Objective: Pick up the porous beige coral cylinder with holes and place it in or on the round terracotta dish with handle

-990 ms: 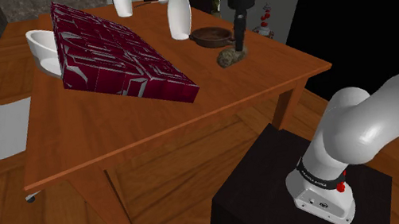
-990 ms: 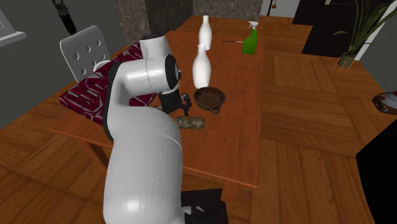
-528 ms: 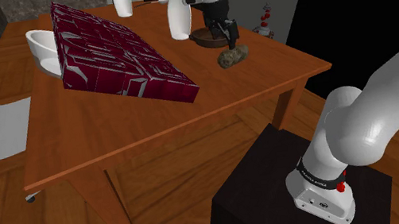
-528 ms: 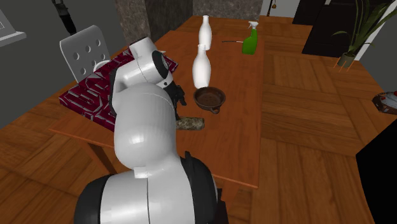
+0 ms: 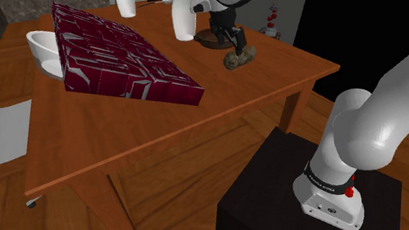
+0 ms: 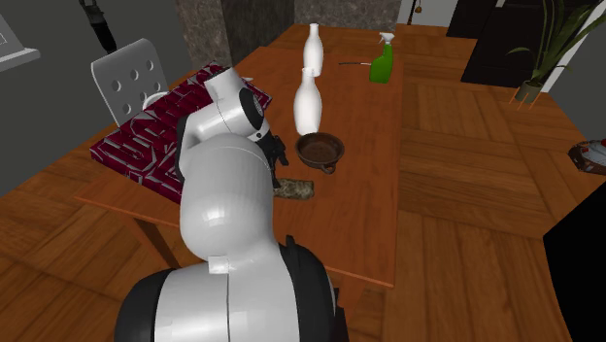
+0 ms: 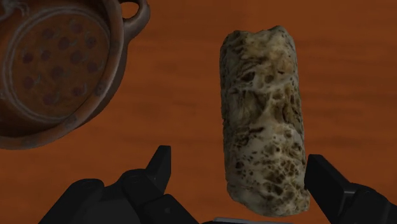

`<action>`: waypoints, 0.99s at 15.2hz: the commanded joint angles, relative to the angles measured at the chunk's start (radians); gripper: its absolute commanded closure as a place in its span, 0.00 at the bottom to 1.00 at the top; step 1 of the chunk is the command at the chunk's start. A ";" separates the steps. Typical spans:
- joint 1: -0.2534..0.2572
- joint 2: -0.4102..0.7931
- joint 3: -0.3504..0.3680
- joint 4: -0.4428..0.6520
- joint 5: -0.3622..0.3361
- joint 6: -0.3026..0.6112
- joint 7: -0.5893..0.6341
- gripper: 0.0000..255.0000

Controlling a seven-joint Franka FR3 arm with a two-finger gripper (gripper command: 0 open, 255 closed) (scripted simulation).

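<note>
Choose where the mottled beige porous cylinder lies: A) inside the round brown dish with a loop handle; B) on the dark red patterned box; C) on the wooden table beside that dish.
C: the mottled beige porous cylinder rests on the wooden table, apart from the round brown dish with a loop handle, which is empty.

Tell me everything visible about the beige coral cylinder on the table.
The porous beige coral cylinder is a rough roll, mottled cream and brown with dark holes. It lies on its side on the brown wooden table, beside the round terracotta dish, apart from it. Its near end sits within the open black gripper, not clasped.
</note>
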 commanded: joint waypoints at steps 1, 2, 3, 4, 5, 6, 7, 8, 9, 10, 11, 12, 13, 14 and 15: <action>0.000 0.010 -0.002 -0.013 0.003 0.004 0.001 0.00; 0.000 0.010 -0.002 -0.013 0.003 0.004 0.001 0.00; 0.001 0.010 -0.002 -0.013 0.003 0.004 0.001 0.00; 0.001 0.010 -0.002 -0.013 0.003 0.004 0.001 0.00; 0.001 0.010 -0.002 -0.013 0.003 0.004 0.001 0.00; 0.002 0.011 -0.001 -0.007 0.004 0.000 0.001 1.00; 0.002 0.007 0.001 -0.009 0.004 -0.003 0.002 1.00; 0.002 0.005 0.001 -0.011 0.004 -0.004 0.003 1.00; 0.003 0.003 0.003 -0.015 0.004 -0.002 0.006 1.00; 0.003 0.000 0.003 -0.020 0.004 -0.001 0.007 1.00; 0.005 0.004 0.005 -0.018 0.006 0.000 0.011 1.00; 0.005 0.007 0.005 -0.017 0.006 0.002 0.012 1.00; 0.005 0.018 0.004 -0.003 0.007 -0.001 0.009 1.00; 0.005 0.021 0.004 -0.001 0.008 0.001 0.009 1.00; 0.001 0.010 -0.002 -0.013 0.003 0.004 0.001 1.00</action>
